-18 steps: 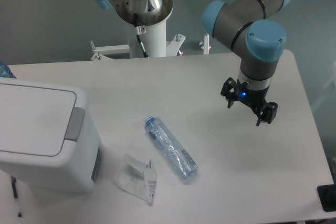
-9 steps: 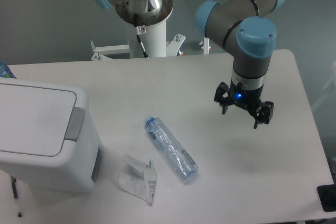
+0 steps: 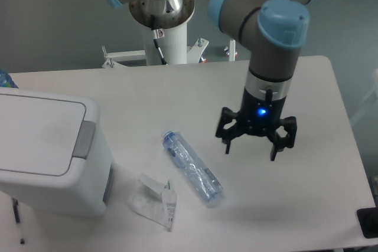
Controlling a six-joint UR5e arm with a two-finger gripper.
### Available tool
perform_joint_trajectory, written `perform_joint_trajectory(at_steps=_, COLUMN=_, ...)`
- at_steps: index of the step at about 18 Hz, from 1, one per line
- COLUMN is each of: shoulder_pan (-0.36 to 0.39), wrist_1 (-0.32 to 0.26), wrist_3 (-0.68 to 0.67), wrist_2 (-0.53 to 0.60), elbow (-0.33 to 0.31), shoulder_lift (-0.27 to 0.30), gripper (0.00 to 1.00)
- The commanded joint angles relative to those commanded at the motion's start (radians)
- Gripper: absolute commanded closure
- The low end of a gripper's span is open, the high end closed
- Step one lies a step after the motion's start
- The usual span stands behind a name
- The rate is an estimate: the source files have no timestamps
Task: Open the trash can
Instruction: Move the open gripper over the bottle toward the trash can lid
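Note:
The trash can (image 3: 47,157) is a big white boxy bin at the left edge of the table, its flat lid (image 3: 36,136) down and a grey push tab (image 3: 84,140) on its right rim. My gripper (image 3: 250,149) hangs open above the table's right half, well to the right of the bin, with nothing between its fingers.
A clear plastic bottle (image 3: 191,167) lies on its side between the bin and the gripper. A crumpled clear wrapper (image 3: 155,200) lies just to the right of the bin. The robot's white base post (image 3: 165,33) stands at the table's back edge.
The gripper has moved left and toward the front of the table, closer to the bottle, and its wrist has turned. The bin and the bottle have not moved.

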Motion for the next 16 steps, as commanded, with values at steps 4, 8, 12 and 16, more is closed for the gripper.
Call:
perform_joint_trajectory(at_steps=4, shoulder_pan=-0.057, wrist_1=0.005, wrist_3=-0.126, wrist_2=-0.028, elbow=0.026, shoulder_lift=0.006, gripper=0.00)
perform_joint_trajectory(at_steps=8, shoulder_pan=-0.126, wrist_1=0.005, wrist_3=-0.172, wrist_2=-0.028, elbow=0.025, shoulder_lift=0.022, gripper=0.00)
perform_joint_trajectory(at_steps=12, shoulder_pan=-0.169, wrist_1=0.005, wrist_3=-0.178, wrist_2=-0.029, elbow=0.003, shoulder_lift=0.054, gripper=0.00)
perform_joint_trajectory(at_steps=16, shoulder_pan=-0.199, wrist_1=0.006, wrist_3=-0.178, wrist_2=-0.031, elbow=-0.067, shoulder_lift=0.113, gripper=0.00)
